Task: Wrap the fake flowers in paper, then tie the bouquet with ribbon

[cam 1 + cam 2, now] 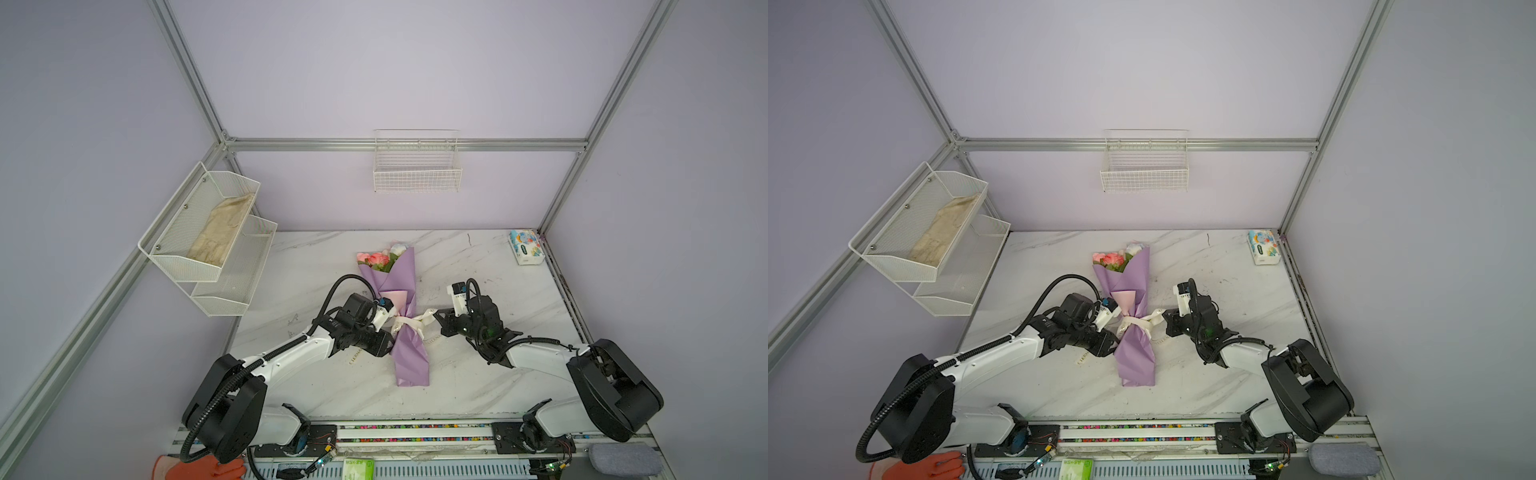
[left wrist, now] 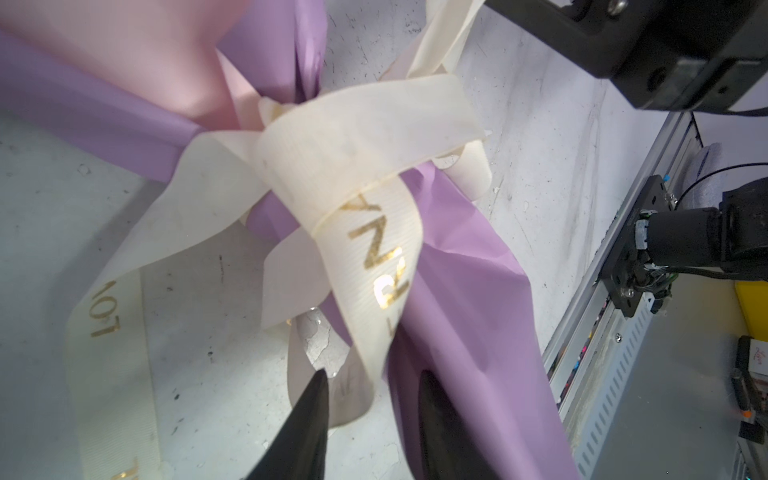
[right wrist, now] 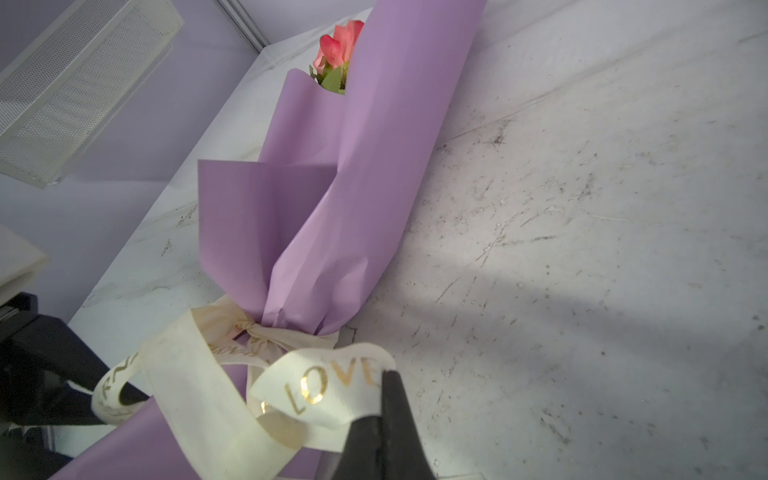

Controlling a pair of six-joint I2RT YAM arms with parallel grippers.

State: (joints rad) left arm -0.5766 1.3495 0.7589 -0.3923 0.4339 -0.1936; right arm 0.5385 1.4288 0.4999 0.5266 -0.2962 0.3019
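Note:
The bouquet of fake flowers (image 1: 405, 282) (image 1: 1133, 282) lies on the marble table in lilac paper (image 3: 353, 187). Its pink roses (image 1: 378, 259) (image 3: 338, 45) point to the back wall. A cream ribbon with gold letters (image 1: 409, 324) (image 1: 1138, 322) (image 2: 365, 137) is wound and crossed around its waist. My left gripper (image 1: 391, 326) (image 1: 1119, 326) (image 2: 372, 374) sits at the waist's left side. Its jaws stand apart and a slack ribbon strip hangs between them. My right gripper (image 1: 435, 314) (image 1: 1163, 314) (image 3: 384, 378), on the right, is shut on the ribbon's "LOVE" loop (image 3: 328, 386).
A white wire basket (image 1: 417, 174) hangs on the back wall. A two-tier mesh shelf (image 1: 199, 232) with a beige cloth in it is fixed to the left wall. A tissue pack (image 1: 525, 247) lies at the back right corner. An orange glove (image 1: 199, 469) and a grey cloth (image 1: 623, 457) lie by the front rail.

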